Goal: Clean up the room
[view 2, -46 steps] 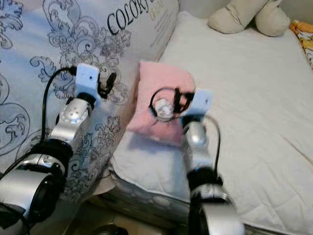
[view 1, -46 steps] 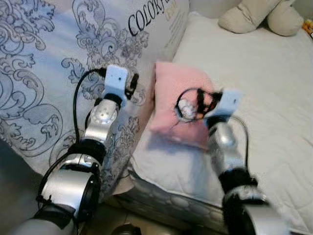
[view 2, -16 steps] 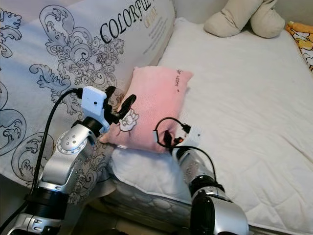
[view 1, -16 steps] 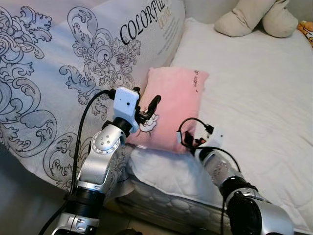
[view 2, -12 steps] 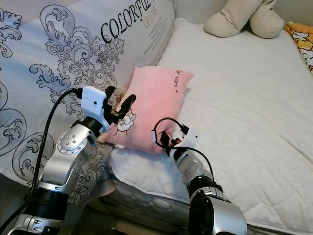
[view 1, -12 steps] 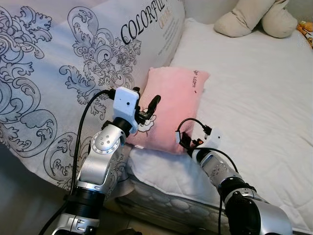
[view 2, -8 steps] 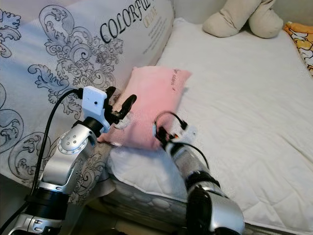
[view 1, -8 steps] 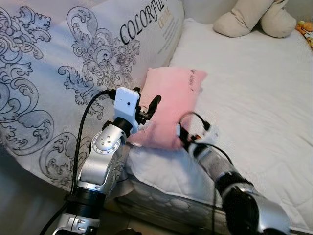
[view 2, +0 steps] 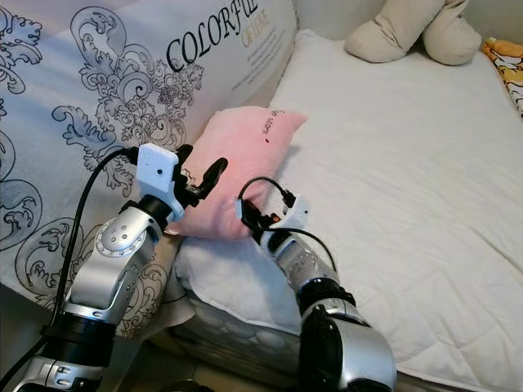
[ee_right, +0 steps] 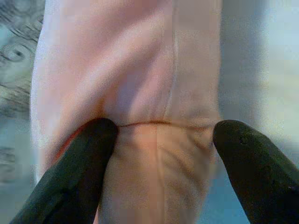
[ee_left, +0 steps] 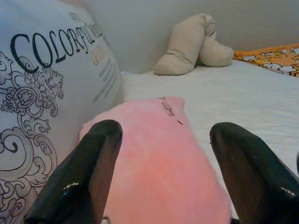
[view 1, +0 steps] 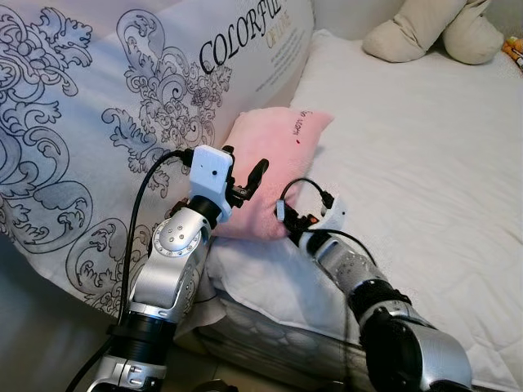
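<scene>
both the left gripper [view 1: 249, 181] and the right gripper [ee_right: 159, 154] are spread wide, only the right one around the pink pillow [view 1: 274, 159] on the white bed [view 1: 425, 155], by the big patterned pillow [view 1: 122, 98].

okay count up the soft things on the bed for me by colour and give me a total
Pink: 1, the small pillow
White with grey swirls: 1, the big printed cushion
Beige: 1, the stuffed toy
Orange patterned: 1, a cloth at the bed's far edge
Total: 4
</scene>
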Robot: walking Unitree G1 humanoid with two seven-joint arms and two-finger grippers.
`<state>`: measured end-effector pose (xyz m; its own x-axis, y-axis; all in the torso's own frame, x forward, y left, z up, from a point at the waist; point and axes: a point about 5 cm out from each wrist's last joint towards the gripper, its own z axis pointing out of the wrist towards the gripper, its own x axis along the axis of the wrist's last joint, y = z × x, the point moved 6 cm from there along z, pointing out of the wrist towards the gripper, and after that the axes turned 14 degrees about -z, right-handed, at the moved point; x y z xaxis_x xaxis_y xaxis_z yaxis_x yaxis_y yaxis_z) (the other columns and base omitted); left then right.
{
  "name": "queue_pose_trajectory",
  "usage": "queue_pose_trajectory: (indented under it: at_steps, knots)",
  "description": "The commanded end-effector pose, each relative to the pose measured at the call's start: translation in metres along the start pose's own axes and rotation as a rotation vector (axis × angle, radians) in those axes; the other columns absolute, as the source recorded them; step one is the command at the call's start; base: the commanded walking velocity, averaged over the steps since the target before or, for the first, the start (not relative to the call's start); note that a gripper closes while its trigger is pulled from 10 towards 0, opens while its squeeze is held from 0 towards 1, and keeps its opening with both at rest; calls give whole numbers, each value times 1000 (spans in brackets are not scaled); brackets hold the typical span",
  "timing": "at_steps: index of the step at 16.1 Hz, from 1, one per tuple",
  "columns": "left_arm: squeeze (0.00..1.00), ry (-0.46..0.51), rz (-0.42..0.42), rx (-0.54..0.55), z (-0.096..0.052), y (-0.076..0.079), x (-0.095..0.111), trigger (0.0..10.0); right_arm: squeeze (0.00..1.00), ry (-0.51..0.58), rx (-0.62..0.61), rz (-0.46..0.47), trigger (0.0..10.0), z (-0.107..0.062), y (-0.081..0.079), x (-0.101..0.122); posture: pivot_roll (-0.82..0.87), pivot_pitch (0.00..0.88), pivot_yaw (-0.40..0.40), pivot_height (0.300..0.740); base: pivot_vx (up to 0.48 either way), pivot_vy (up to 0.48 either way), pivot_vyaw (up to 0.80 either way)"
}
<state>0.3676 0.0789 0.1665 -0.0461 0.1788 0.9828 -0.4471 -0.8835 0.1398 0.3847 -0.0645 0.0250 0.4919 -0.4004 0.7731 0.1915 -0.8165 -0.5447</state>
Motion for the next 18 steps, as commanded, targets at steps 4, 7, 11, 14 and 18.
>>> queue_pose_trajectory:
  at_steps: [4,7,11,14,18]
  knots:
    - [0,0,17,13,1,-3,1,10000,0,72,-157,-453,10000,-13,25,18,2,0,51,740,0,0,0]
    - [0,7,20,12,2,-3,2,10000,0,260,-247,-723,10000,-31,20,47,-14,0,51,740,0,0,0]
    - [0,24,40,31,1,-6,4,10000,1000,431,-365,-819,10000,-64,23,71,-22,0,50,740,0,0,0]
    - [0,39,-71,158,-19,-27,1,10000,1000,567,-489,-921,10000,-116,32,92,-36,0,49,740,0,0,0]
    - [0,-42,-22,304,-65,-57,-31,10000,1000,510,-588,-878,10000,-166,67,75,-54,0,43,740,0,0,0]
